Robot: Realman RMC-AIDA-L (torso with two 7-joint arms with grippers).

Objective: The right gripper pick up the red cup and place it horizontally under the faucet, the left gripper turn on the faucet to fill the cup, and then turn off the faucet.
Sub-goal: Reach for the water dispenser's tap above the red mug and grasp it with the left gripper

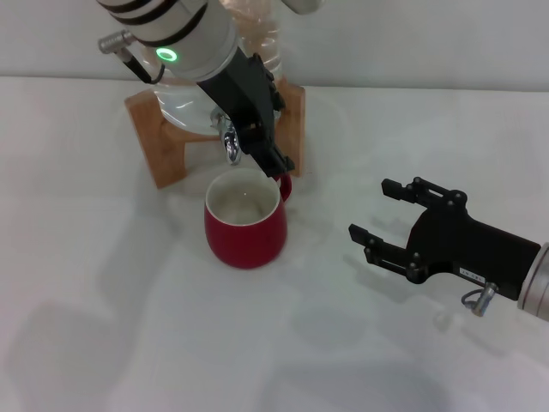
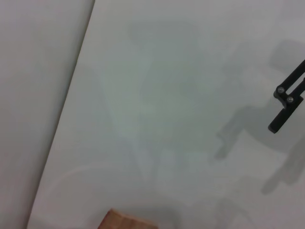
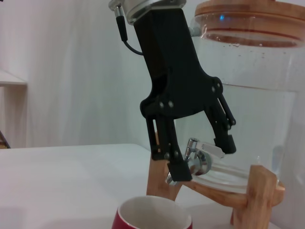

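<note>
The red cup (image 1: 244, 221) stands upright on the white table, its white inside open under the chrome faucet (image 1: 230, 144). In the right wrist view only the cup's rim (image 3: 152, 217) shows, below the faucet (image 3: 199, 160). My left gripper (image 1: 257, 148) reaches down from the back. In the right wrist view the left gripper (image 3: 202, 160) has its fingers open on either side of the faucet's lever. No water stream shows. My right gripper (image 1: 371, 209) is open and empty, low over the table to the right of the cup.
The clear water jug (image 3: 257, 105) with a wooden lid sits on its wooden stand (image 1: 159, 137) at the back of the table. The left wrist view shows bare table, a corner of the stand (image 2: 126, 222) and a black finger part (image 2: 287, 100).
</note>
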